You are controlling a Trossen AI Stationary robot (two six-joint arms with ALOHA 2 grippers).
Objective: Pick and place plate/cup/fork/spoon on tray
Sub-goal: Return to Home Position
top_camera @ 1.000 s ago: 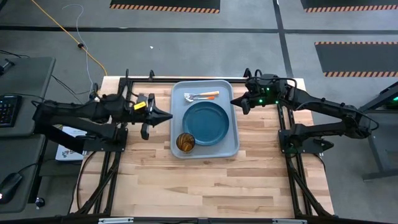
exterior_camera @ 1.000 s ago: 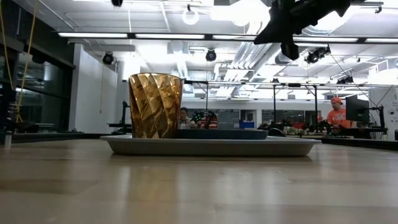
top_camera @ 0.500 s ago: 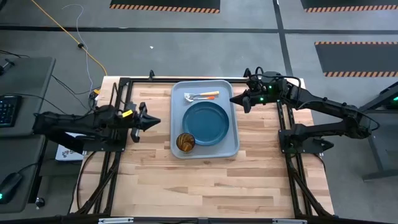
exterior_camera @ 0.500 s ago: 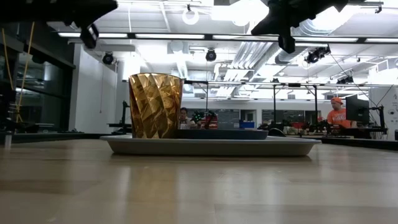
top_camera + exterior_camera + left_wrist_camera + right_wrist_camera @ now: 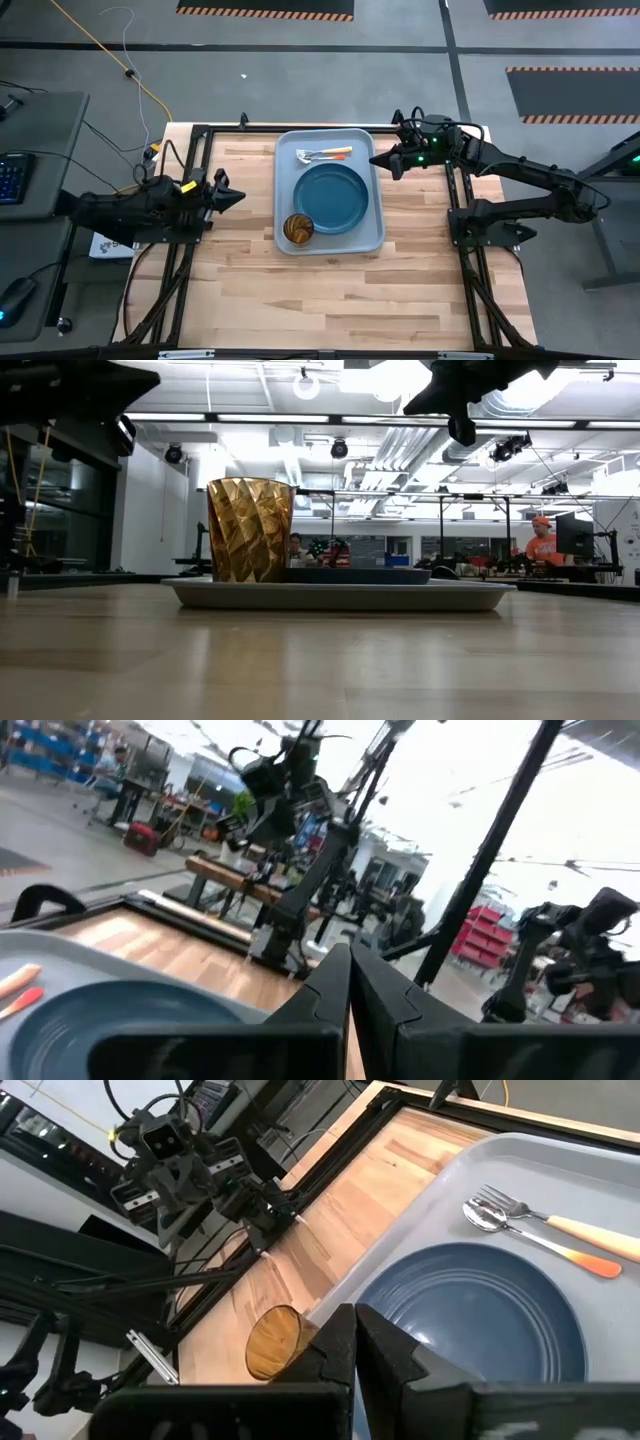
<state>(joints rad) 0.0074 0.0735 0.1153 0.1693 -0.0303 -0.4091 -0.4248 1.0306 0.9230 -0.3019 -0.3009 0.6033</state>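
The grey-blue tray (image 5: 372, 190) lies at the table's far middle. On it the teal plate (image 5: 331, 197) sits in the centre, the amber cup (image 5: 298, 228) stands at its near left corner, and the fork (image 5: 335, 151) and spoon (image 5: 322, 158) lie side by side at its far end. My left gripper (image 5: 240, 197) is shut and empty, left of the tray. My right gripper (image 5: 376, 162) is shut and empty, above the tray's far right edge.
Black frame rails (image 5: 190, 160) run along the table's left and right sides (image 5: 462, 210). Bare wood (image 5: 330, 290) lies between the tray and the near edge. People show far off in the room behind (image 5: 541, 542).
My left gripper has drawn back toward the table's left edge, away from the tray, staying shut. My right gripper has barely moved. The things on the tray have stayed put.
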